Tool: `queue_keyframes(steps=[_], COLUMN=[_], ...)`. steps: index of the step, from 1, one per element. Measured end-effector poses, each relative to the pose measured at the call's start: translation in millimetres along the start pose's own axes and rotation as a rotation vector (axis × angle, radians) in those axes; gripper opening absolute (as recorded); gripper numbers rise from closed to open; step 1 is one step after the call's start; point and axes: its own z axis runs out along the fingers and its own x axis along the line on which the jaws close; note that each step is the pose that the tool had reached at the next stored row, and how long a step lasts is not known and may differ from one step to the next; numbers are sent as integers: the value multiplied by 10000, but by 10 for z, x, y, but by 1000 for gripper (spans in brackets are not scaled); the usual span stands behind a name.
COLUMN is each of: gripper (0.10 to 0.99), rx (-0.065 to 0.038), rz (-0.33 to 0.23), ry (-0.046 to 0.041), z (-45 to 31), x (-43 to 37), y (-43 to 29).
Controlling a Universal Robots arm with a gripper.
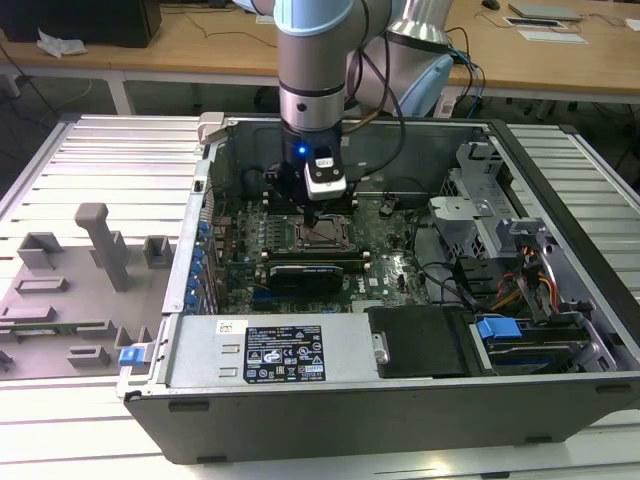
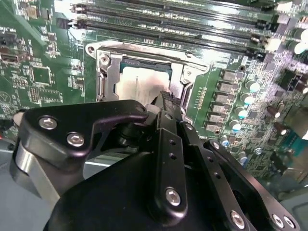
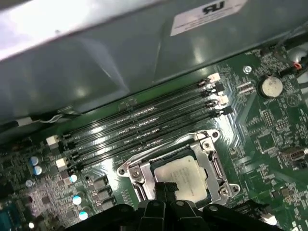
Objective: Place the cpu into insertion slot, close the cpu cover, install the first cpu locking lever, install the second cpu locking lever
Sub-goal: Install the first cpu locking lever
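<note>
Silvery cpu (image 3: 185,177) is already sitting in the slot (image 3: 144,185) with the cover (image 3: 208,159) down over it, so those two steps look done. The jaws (image 3: 166,188), pressed together and holding nothing, hang right over the socket edge, and I'd guess the locking levers are what's left.

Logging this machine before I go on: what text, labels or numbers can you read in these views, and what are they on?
Nothing can be quoted:
the black label on the computer case, exterior view: print too small to read.
the white sticker on the case's wall, first wrist view: too blurred to read.
the cpu top: faint print, illegible.
the circuit board: tiny white markings, unreadable.
</note>
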Motion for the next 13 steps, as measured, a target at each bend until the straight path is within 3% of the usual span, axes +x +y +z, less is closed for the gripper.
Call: queue_keyframes(steps=[3,8,11,13], gripper=[106,106,106,106], rx=[32,153,139,149], rz=[-587,-983,-1964,-2329], ry=[118,433,438,431], z=[3,10,11,11], x=[-21,-186,-187,-187], y=[9,65,66,66])
